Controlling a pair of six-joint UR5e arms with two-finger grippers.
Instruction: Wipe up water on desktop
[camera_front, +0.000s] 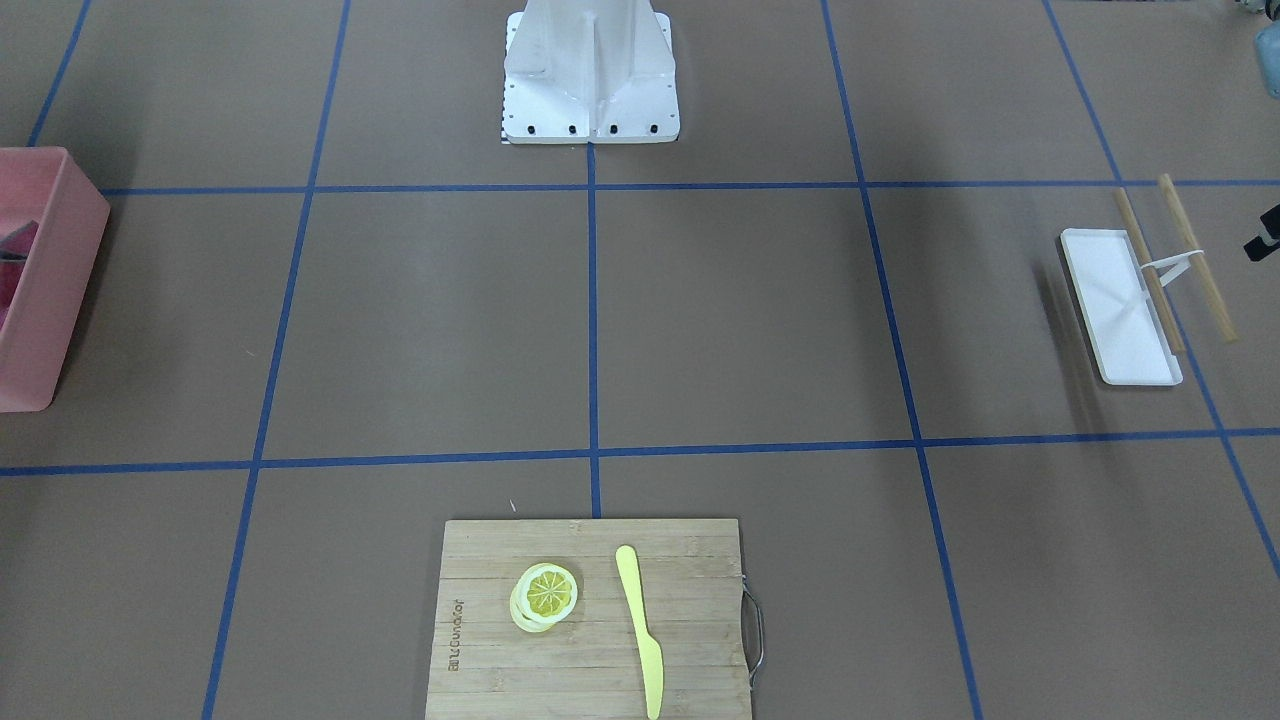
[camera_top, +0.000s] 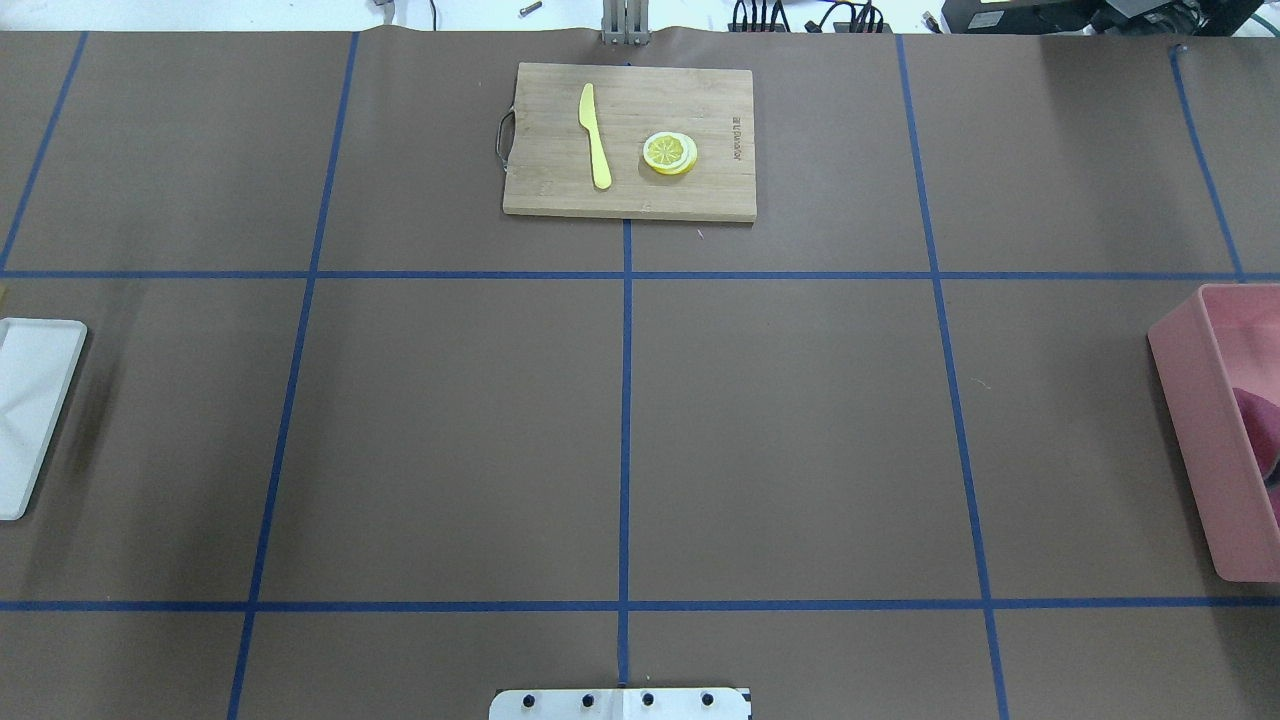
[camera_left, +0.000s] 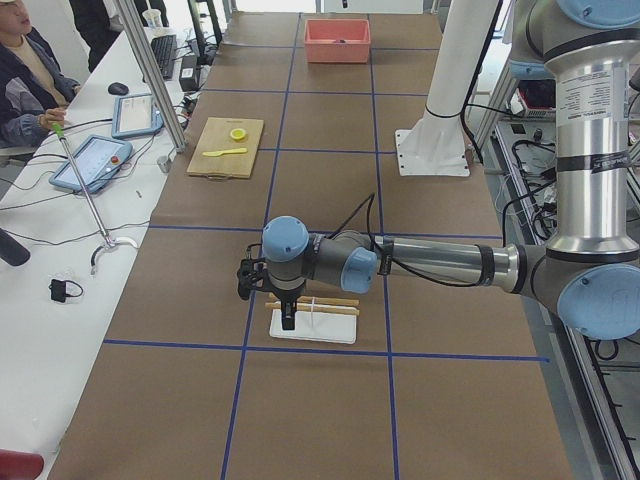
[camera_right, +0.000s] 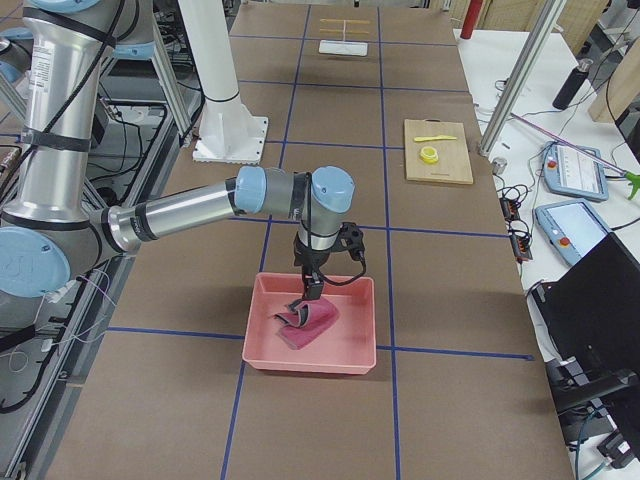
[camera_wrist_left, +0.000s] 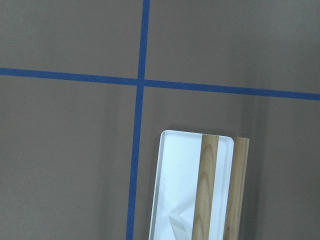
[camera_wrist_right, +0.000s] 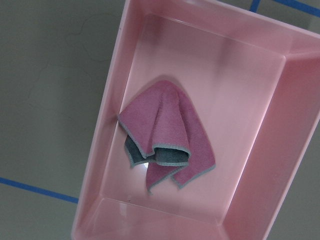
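The desktop (camera_top: 780, 430) is brown with blue tape lines; no water shows on it. A pink cloth (camera_wrist_right: 170, 130) with a grey underside lies crumpled in a pink bin (camera_wrist_right: 115, 100); in the exterior right view the cloth (camera_right: 306, 322) is directly under my right gripper (camera_right: 312, 290), which points down into the bin (camera_right: 310, 362). I cannot tell whether it is open or shut, but it does not touch the cloth. My left gripper (camera_left: 288, 318) hangs over a white tray (camera_left: 312, 328) at the other end; I cannot tell its state.
A pair of joined wooden rails stands lengthwise over the white tray (camera_wrist_left: 180, 185). A bamboo cutting board (camera_top: 630, 140) with a yellow knife (camera_top: 596, 135) and a lemon slice (camera_top: 670, 153) sits at the far middle. The robot base (camera_front: 590, 80) stands at the near middle.
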